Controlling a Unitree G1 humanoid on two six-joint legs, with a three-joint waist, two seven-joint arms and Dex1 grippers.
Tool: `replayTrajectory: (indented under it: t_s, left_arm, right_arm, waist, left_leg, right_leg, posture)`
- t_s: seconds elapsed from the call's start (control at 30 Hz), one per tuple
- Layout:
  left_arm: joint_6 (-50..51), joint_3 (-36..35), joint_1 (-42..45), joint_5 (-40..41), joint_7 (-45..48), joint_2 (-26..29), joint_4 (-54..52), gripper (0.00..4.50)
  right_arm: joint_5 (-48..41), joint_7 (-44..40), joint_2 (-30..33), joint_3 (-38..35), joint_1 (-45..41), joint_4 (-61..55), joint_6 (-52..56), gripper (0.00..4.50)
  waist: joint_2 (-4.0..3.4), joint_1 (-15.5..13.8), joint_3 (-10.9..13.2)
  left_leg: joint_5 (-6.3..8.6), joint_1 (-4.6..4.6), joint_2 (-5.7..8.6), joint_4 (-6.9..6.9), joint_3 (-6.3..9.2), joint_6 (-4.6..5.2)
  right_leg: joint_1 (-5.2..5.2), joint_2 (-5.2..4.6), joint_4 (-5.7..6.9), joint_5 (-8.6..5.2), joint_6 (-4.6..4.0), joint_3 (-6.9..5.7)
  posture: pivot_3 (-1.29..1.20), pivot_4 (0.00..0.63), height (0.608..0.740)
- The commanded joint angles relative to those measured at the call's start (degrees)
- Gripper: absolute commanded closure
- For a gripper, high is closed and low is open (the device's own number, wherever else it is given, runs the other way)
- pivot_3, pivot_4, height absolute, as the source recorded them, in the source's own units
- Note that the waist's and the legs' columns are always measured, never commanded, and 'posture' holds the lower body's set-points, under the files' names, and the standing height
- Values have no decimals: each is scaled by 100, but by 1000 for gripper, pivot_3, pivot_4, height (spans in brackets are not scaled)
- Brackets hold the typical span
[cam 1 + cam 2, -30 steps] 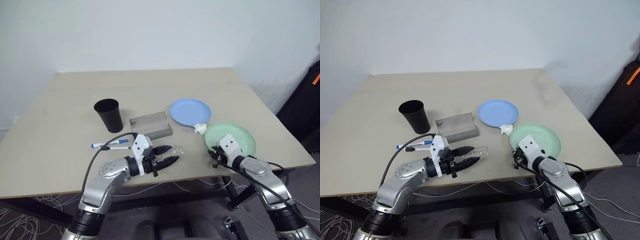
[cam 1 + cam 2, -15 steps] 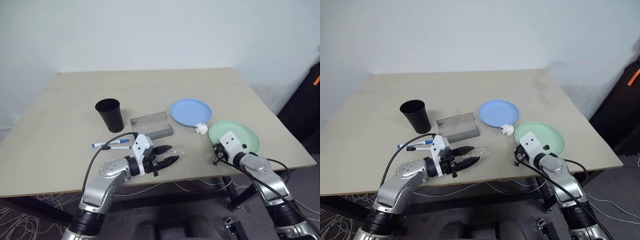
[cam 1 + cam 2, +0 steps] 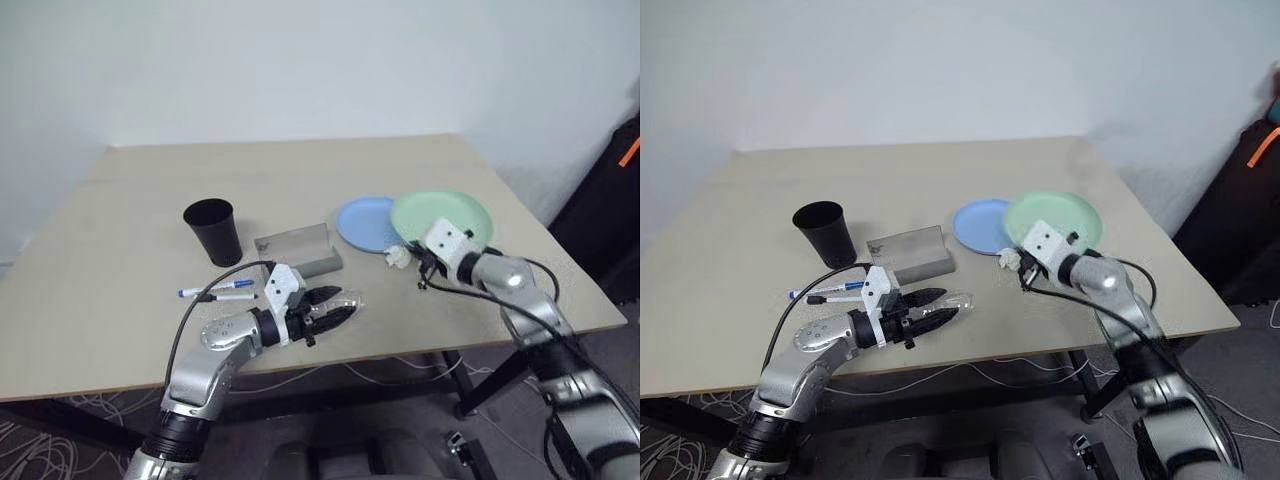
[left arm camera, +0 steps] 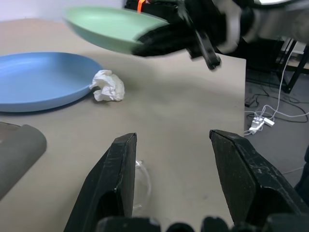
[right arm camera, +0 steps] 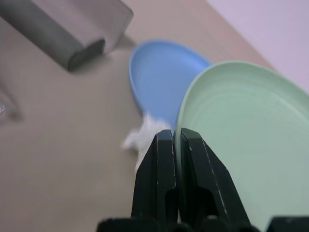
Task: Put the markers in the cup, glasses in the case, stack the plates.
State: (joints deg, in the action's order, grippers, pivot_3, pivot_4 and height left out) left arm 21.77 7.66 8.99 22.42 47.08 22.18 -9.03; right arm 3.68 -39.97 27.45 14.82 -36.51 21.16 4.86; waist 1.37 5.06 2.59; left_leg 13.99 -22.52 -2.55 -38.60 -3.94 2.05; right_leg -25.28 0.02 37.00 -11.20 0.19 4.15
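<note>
The mint green plate (image 3: pixel 445 214), a smooth, stiff, probably light shallow disc, hangs above the table right of the light blue plate (image 3: pixel 362 221), pinched at its near rim by the right gripper (image 3: pixel 424 268); rim holds suit it. The left gripper (image 3: pixel 341 311) gapes around the wire glasses (image 4: pixel 142 180), fragile things.

Beside the right end effector (image 3: pixel 428 268) lies crumpled white paper (image 3: pixel 399 257) on the matt beige worktop (image 3: pixel 300 170), its clamped mint-green plate (image 3: pixel 442 217) smooth, matt plastic.
</note>
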Motion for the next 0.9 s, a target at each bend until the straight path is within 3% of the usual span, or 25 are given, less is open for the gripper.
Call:
replayTrajectory:
  t_s: [0.03, 0.2, 0.37, 0.7, 0.9]
  left_arm:
    - [-141, -110, 109, -7, -58, -16, -98, 1988]
    - [-185, -177, 26, -19, -239, -39, -202, 1988]
    - [-215, -216, -59, -19, -429, -73, -311, 1988]
    - [-195, -248, -141, 7, -526, -48, -419, 1988]
    - [-176, -252, 25, 20, -479, -24, -345, 1988]
  right_arm:
    - [121, -261, -352, 92, -908, 1383, -1055, 4431]
    - [472, -122, -923, 216, -2013, 3524, -2070, 4431]
    - [735, 172, -1244, 180, -2600, 4648, -2483, 4431]
    - [689, 321, -1294, -187, -2747, 4887, -2842, 1113]
    - [254, 8, -1096, -699, -2435, 4265, -2507, 1113]
  waist:
    - [0, 18, -1]
    - [0, 60, -1]
    - [-2, 63, -1]
    - [-7, 68, -2]
    - [-8, 61, -2]
  left_leg:
    - [0, -2, 0, 2, 0, 0]
    - [0, -7, 1, 9, 2, 1]
    - [0, -7, 1, 9, -3, 1]
    - [-1, -2, 0, 8, -2, 0]
    - [-1, -3, 1, 6, -2, 0]
  right_leg:
    - [-1, 0, 0, 0, 0, 0]
    - [-2, 0, -4, 1, 2, 3]
    - [-2, -3, -3, 2, 3, 10]
    - [-2, -1, 4, 3, 3, 11]
    - [-2, -2, 4, 3, 3, 11]
  posture:
    - [0, 0, 740]
    - [0, 0, 740]
    - [0, 0, 740]
    - [0, 0, 740]
    - [0, 0, 740]
